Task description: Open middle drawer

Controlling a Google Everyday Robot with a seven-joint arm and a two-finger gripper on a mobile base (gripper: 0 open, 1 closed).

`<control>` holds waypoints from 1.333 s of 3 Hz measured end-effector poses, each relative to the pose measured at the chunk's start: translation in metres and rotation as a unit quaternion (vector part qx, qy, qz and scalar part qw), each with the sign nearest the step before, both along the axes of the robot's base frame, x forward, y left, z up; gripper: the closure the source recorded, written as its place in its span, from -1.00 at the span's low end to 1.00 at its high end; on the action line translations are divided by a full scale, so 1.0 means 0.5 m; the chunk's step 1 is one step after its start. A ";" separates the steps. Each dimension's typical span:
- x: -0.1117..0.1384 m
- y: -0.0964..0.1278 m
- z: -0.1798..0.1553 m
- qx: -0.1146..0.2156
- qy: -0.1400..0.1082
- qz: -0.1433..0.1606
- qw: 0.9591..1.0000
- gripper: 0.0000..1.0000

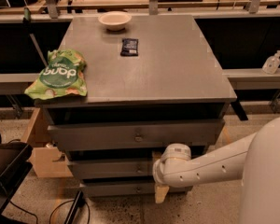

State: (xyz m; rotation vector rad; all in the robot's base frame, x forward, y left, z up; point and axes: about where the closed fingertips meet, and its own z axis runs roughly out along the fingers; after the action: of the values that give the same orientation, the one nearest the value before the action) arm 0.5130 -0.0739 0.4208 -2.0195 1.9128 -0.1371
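Note:
A grey cabinet (144,73) has three flat grey drawers stacked under its top. The middle drawer (107,168) is the mid-sized front, with a small round knob (139,170) at its centre. It stands slightly forward of the cabinet body, like the other two. My white arm (210,164) reaches in from the right. Its wrist (171,164) covers the right part of the middle drawer's front, just right of the knob. My gripper (160,193) hangs below the wrist, in front of the bottom drawer.
The widest drawer (135,134) is above and the narrowest drawer (116,188) below. On the top lie a green snack bag (60,74), a white bowl (114,20) and a dark packet (129,46). A cardboard box (42,148) and a black bin (4,171) stand at left.

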 end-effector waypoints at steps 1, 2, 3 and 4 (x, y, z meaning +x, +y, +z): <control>-0.006 0.001 -0.002 0.002 0.013 -0.011 1.000 -1.00; -0.005 0.002 -0.003 -0.003 0.016 -0.009 1.000 -1.00; 0.011 0.013 -0.016 -0.027 0.029 -0.006 0.999 -0.62; 0.016 0.023 -0.037 -0.052 0.045 -0.001 0.998 -0.17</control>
State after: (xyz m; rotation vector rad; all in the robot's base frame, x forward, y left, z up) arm 0.5211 -0.0624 0.4024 -2.1249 2.0007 -0.1497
